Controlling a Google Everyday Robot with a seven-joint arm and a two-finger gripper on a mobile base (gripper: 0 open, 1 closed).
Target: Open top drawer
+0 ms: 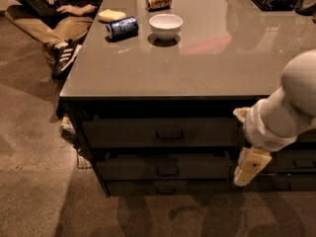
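Hanging by the bench's (197,73) front, your gripper (245,174) sits right of and slightly below the top drawer (123,132), whose handle (170,135) runs horizontally. You cannot tell whether the gripper is spread or closed.

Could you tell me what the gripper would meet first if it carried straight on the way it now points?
The gripper, at the right end of the top drawer, points downward, so it would probably meet the concrete floor first; depth to the lower drawers is unclear.
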